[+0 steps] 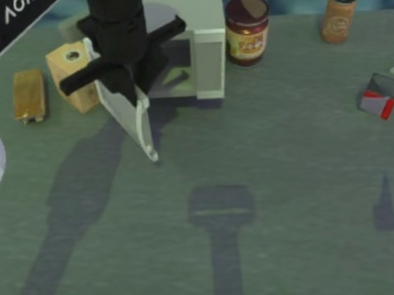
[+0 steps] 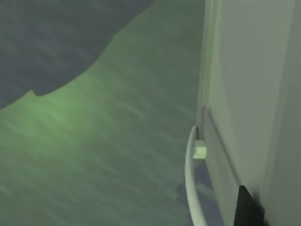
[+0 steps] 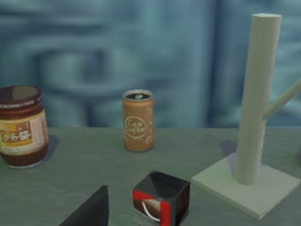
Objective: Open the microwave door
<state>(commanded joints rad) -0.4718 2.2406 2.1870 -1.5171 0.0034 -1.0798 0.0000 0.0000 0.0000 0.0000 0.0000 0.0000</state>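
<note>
The table (image 1: 285, 182) is seen from above as a grey-green surface, with the microwave (image 1: 200, 15) set at its far edge, left of centre. The door (image 1: 119, 105) is already swung well out from the cavity, hinged on the left side and angled towards the near edge, its free end carrying a curved handle (image 1: 147, 133). The left arm (image 1: 115, 39) is hung over the door's top edge, so the left gripper (image 1: 124, 82) is hidden by its own body. Whether its fingers are closed on the door cannot be told from any view. In the left wrist view, the door panel and the pale bar handle (image 2: 190, 188) standing off it on a small post are shown.

The door is judged to be light, rigid and smooth, turning freely on its hinge. A hold is best taken at the handle or the free edge, far from the hinge, where the least force is needed. A flat panel could slip between the pads.

To the right, a jar (image 1: 247, 29) is placed just beside the microwave, a can (image 1: 339, 14) farther off, and a red-and-black box (image 1: 379, 97) near the right edge. A wooden block (image 1: 74, 74) and a tan bar (image 1: 29, 95) are placed on the left. The right gripper is seen only as a dark finger at the bottom of the right wrist view.
</note>
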